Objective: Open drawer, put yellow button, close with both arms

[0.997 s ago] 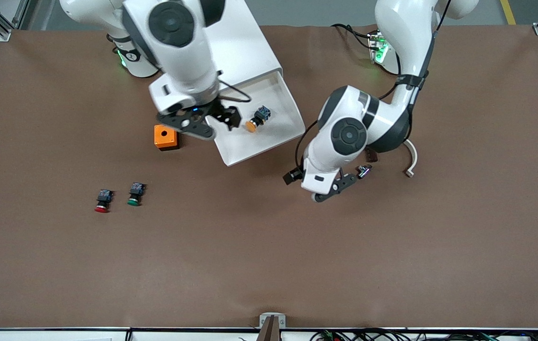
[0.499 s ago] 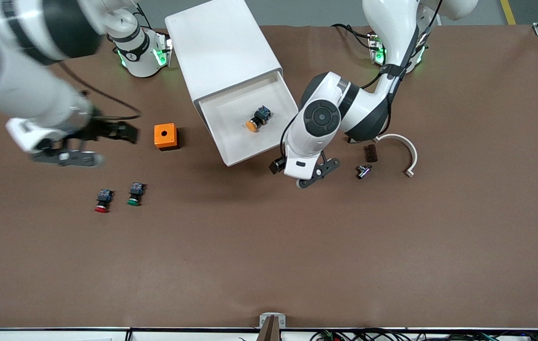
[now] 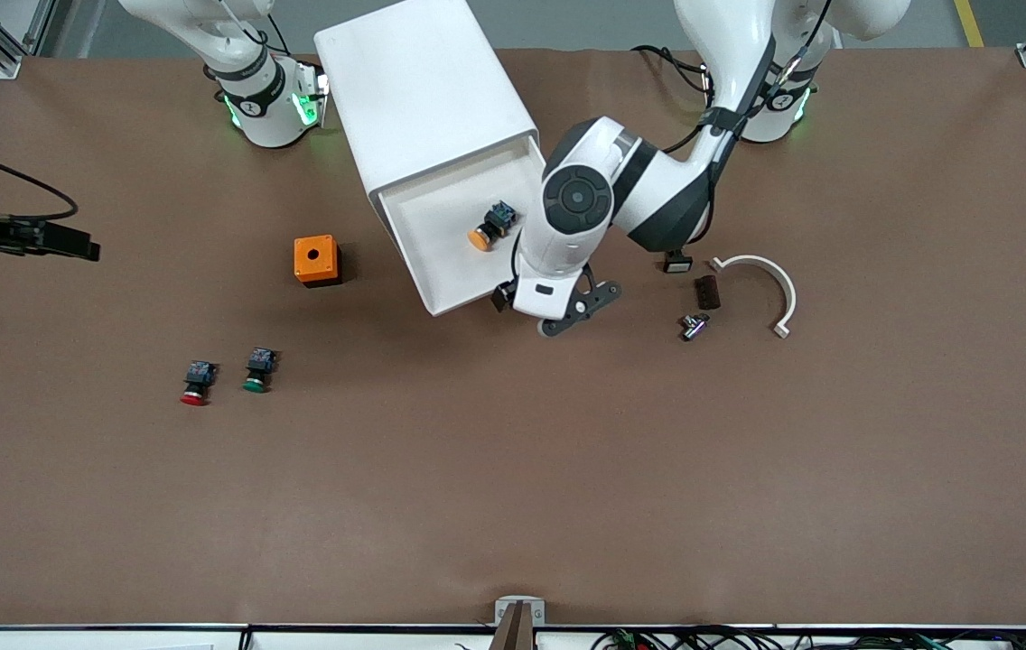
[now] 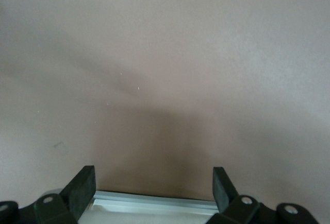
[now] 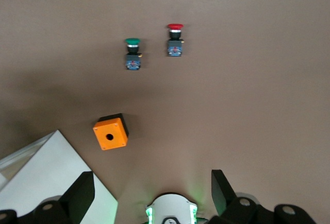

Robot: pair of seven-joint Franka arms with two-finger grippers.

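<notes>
Yellow button (image 3: pixel 482 236) orange-yellow cap; white drawer (image 3: pixel 441 271); orange box (image 3: pixel 315 260); brown table (image 3: pixel 513 469).

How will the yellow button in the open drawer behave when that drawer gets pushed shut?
The yellow button lies on its side, loose on the drawer floor, so it will probably slide or shift. Its round cap suggests it could roll in an arc. It looks small and light, so a gentle push by the left pincer at the drawer front seems wise.

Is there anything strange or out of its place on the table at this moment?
Nothing looks spilled or damaged. The white cabinet stands askew, its drawer open with the yellow button lying on its side inside. Small loose parts lie scattered toward the left arm's end.
</notes>
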